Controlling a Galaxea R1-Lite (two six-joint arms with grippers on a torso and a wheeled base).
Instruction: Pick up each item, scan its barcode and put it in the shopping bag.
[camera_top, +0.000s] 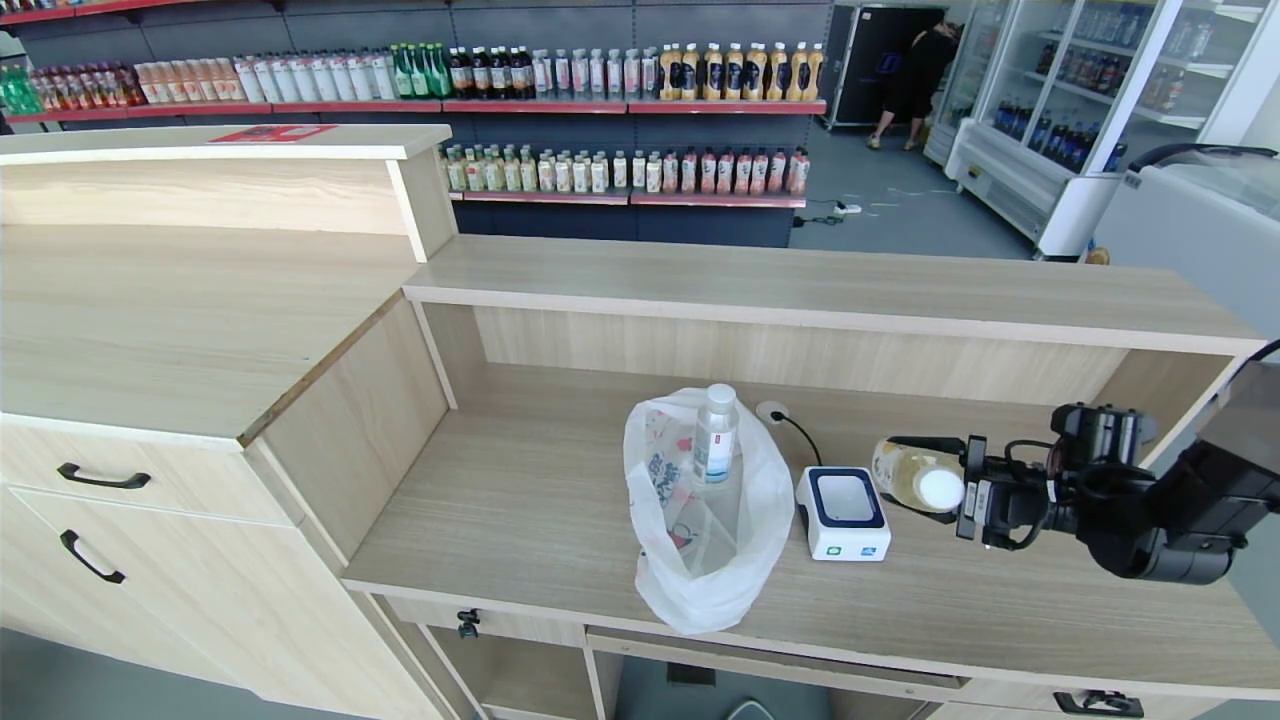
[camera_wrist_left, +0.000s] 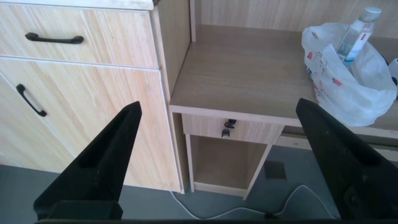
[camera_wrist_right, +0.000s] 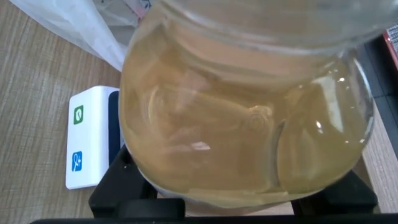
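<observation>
Right hand (camera_top: 903, 476) clamped on a sideways clear plastic bottle of amber liquid (camera_top: 920, 482); white box-shaped scanner (camera_top: 843, 512) just beside at 9 o'clock, white plastic shopping bag (camera_top: 665, 560) beyond.

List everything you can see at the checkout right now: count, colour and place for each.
shopping bag: one, white with print, open on the counter, left of the scanner.
clear bottle: one, white cap, upright in the shopping bag.
yellow drink bottle: one, white cap, held sideways just right of the scanner.
scanner: one, white with a dark window, on the counter.
cable: one, black, running back from the scanner.
counter: one, light wood.
drawers: two, light wood with black handles, left of the counter.
shelf bottles: many, mixed colours, on shelves behind.
left gripper: black, open, empty, low by the counter's front.
right gripper: black, shut on the yellow drink bottle.
</observation>
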